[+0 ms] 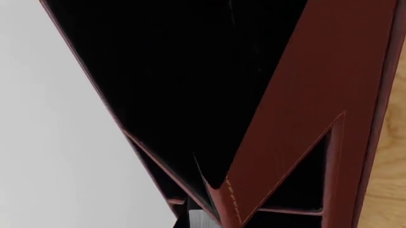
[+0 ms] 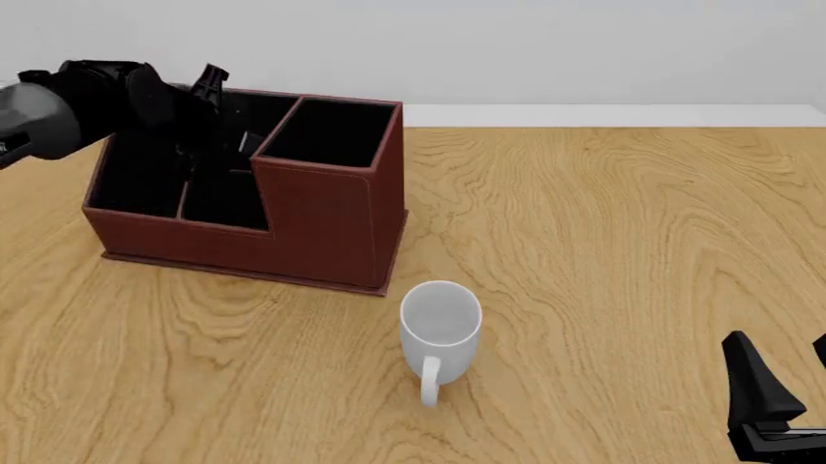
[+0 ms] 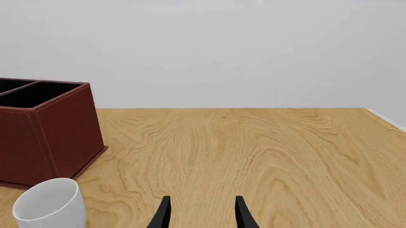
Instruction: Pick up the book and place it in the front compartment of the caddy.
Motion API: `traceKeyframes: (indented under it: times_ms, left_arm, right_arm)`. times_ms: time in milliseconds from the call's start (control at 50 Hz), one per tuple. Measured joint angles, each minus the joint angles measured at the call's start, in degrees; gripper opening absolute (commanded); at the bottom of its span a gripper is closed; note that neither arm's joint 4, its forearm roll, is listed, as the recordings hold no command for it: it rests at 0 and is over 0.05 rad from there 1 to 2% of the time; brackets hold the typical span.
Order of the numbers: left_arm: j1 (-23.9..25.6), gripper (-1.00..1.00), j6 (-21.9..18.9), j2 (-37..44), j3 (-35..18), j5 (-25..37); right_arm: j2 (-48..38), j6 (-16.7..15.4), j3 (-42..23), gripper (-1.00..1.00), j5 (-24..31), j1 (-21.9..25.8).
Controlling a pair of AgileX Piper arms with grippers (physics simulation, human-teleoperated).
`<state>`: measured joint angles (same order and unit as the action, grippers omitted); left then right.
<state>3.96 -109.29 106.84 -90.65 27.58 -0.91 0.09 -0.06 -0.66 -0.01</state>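
Left hand (image 2: 207, 106) over caddy (image 2: 323, 217), grip state unclear; book unseen. Lower straight, clear of dividers. Right hand (image 3: 201, 213) open.

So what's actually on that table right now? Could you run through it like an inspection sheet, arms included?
Surface: wooden table, light grain.
Job's things: caddy, reddish-brown with black-lined sections, stands at the far left. The book cannot be made out; a small white-edged dark shape at the edge of the left wrist view might be it.
Clutter: white mug, upright, handle toward the camera, just in front of the caddy, apart from it.
Grippers: left gripper is over the caddy's rear sections; open or shut cannot be told. Right gripper is open, holding nothing, low at the near right.
Cables: nothing seen.
Surroundings: plain pale wall behind the table.
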Motion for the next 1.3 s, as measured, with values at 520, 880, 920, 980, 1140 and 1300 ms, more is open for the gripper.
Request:
traceKeyframes:
  times_ms: [520, 880, 920, 980, 1140, 1300]
  left_arm:
    - [2.2, 1.0, -1.16, 3.67, -4.45, 1.56]
    - [3.1, 1.0, -1.63, 3.68, -4.84, -0.24]
    - [3.09, 1.0, -1.27, 3.59, -4.65, -0.49]
    - [2.98, 1.0, -0.92, 3.42, -4.23, -1.05]
    - [2.63, 1.0, 0.25, 2.75, -3.09, -2.67]
    - [2.35, 1.0, 1.24, 0.81, -1.54, -3.59]
  right_arm:
    - [0.01, 0.0, 0.0, 1.0, 0.0, 0.0]
    - [0.01, 0.0, 0.0, 1.0, 0.0, 0.0]
    - [0.01, -0.01, 0.0, 1.0, 0.0, 0.0]
    - [0.01, -0.01, 0.0, 1.0, 0.0, 0.0]
    - [0.01, -0.01, 0.0, 1.0, 0.0, 0.0]
    - [0.01, -0.01, 0.0, 1.0, 0.0, 0.0]
